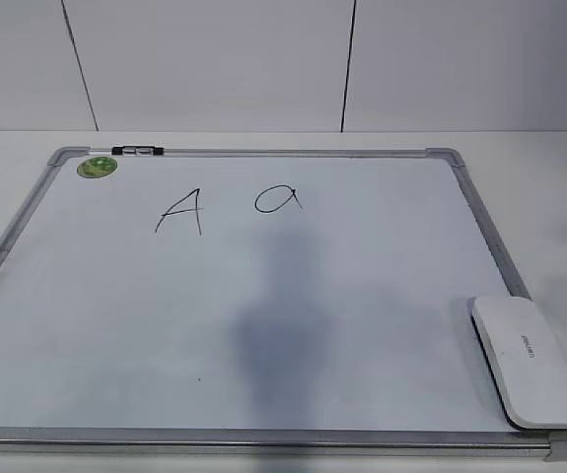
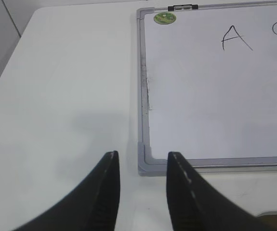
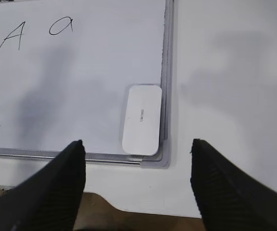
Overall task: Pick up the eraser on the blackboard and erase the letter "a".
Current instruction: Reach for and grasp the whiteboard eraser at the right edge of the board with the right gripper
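Surface: white table (image 1: 559, 187) carries the blackboard (image 1: 263, 434); pale panelled wall (image 1: 214, 59) behind
Board: green sticker (image 1: 97, 168) at far left corner; capital "A" (image 1: 181, 211) left of the letter "a" (image 1: 278, 200)
Eraser: the eraser (image 1: 527, 360) lies flat at near right corner, overlapping the frame
Left gripper (image 2: 143, 161): narrowly parted, empty, above near left corner
Right gripper (image 3: 137, 147): wide apart, empty, near side of the eraser

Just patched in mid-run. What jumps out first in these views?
The blackboard fills the middle of the table, with a capital "A" and the letter "a" written side by side near its far edge. The eraser lies untouched at the near right corner, partly over the frame.
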